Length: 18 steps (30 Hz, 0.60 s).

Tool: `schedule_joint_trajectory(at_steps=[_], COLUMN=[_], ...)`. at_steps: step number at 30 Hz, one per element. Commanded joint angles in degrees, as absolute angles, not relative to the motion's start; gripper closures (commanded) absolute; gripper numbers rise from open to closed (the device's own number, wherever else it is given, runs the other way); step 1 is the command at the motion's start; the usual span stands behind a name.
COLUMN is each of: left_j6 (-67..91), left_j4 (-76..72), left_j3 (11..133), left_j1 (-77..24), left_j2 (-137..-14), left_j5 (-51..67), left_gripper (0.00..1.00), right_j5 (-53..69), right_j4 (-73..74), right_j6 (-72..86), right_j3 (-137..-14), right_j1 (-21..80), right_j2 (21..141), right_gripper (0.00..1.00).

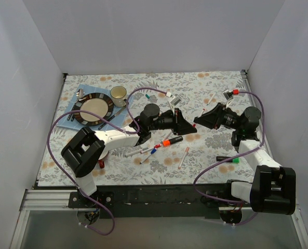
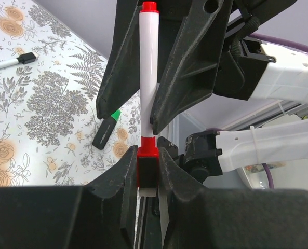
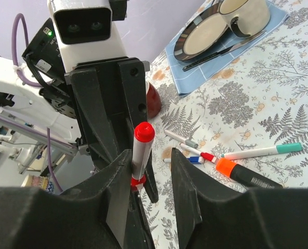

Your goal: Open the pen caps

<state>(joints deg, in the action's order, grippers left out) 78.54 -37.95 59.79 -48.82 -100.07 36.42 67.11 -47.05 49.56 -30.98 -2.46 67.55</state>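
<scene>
Two robot arms meet nose to nose above the middle of a table (image 1: 211, 88) covered in a floral cloth, sharing one thin white pen (image 2: 148, 78) between them.

The left gripper (image 2: 147, 174) is clamped tight on the pen's red cap (image 2: 147, 158), its two dark fingers pressing the cap from both sides. From there the pen runs straight into the right gripper (image 3: 152, 155). That gripper's jaws stand partly apart. In the right wrist view the pen lies against one finger (image 3: 117, 192), with a clear gap to the other, so it is not gripping. The pen's far end, also red, sticks out past the right gripper's fingers. The cap is on the pen and held well above the table.

Below the grippers, several more thin pens (image 1: 143, 152) lie scattered on the cloth, their caps on. Just beside them is a thick black marker (image 1: 175, 140) with an orange cap (image 1: 166, 142). Another white pen (image 1: 184, 156) lies a little nearer the arm bases. A second black marker (image 1: 225, 158) with a green cap (image 1: 236, 161) lies near the right arm.

At the far left of the table a blue cloth (image 1: 70, 118) holds a striped plate (image 1: 94, 108), with a pale mug (image 1: 118, 94) just beside it
</scene>
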Motion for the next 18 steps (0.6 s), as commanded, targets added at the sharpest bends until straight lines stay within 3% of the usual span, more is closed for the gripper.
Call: schedule_joint_trajectory(at_steps=[1,5,6,14,18], left_j6=[80.1,81.1,81.4,82.4,81.0], left_j4=[-41.0,-39.7,-39.6,-34.4,-33.0], left_j3=[60.2,61.1,61.3,57.2,54.4], left_j1=[-49.6,-49.6,-49.6,-49.5,-49.3], left_j2=[-99.8,-101.2,-101.4,-100.5,-100.4], left_j5=[40.4,40.5,40.6,36.9,40.3], left_gripper=[1.00,1.00,1.00,1.00,1.00], right_j5=[66.1,66.3,66.3,62.2,61.8], right_j4=[-55.3,-58.9,-59.5,-54.8,-59.0], right_j6=[53.2,55.2,55.5,50.3,56.6], right_j3=[-33.1,-33.2,-33.1,-41.6,-48.4], right_j1=[-2.4,-2.1,-1.8,-7.1,-13.0], right_j2=[69.1,69.9,70.0,70.7,75.1], right_gripper=[0.59,0.72,0.97,0.99,0.99])
